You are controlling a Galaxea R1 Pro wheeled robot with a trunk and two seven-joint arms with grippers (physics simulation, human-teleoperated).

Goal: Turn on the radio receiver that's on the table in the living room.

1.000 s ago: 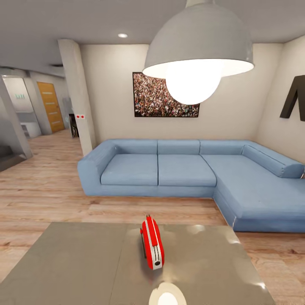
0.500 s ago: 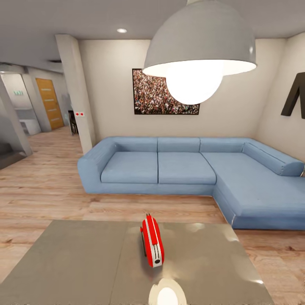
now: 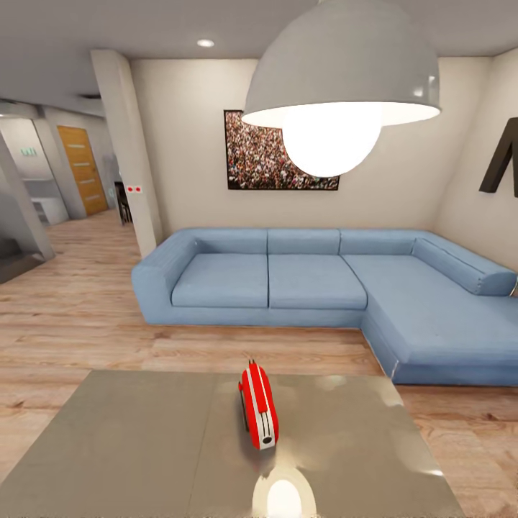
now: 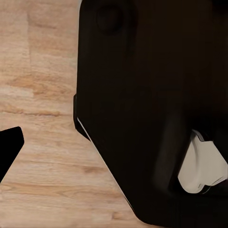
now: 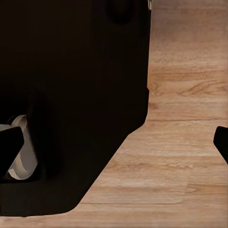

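Observation:
The radio receiver stands upright on the table, near the middle of its far half. It is red and shows me its narrow white-striped edge, with a thin dark wire stand on its left. The table top is glossy grey-brown with a seam line just left of the radio. In the left wrist view, one dark fingertip of my left gripper sits at the frame edge over wood floor. My right gripper is open, its two fingertips at opposite frame edges with nothing between them.
A blue L-shaped sofa lies beyond the table, under a framed crowd photo. A large grey pendant lamp hangs close ahead; its glow reflects on the table. My black base and the plank floor lie below both wrists.
The whole head view has shifted slightly, so the camera has moved. The radio stays where it was on the table.

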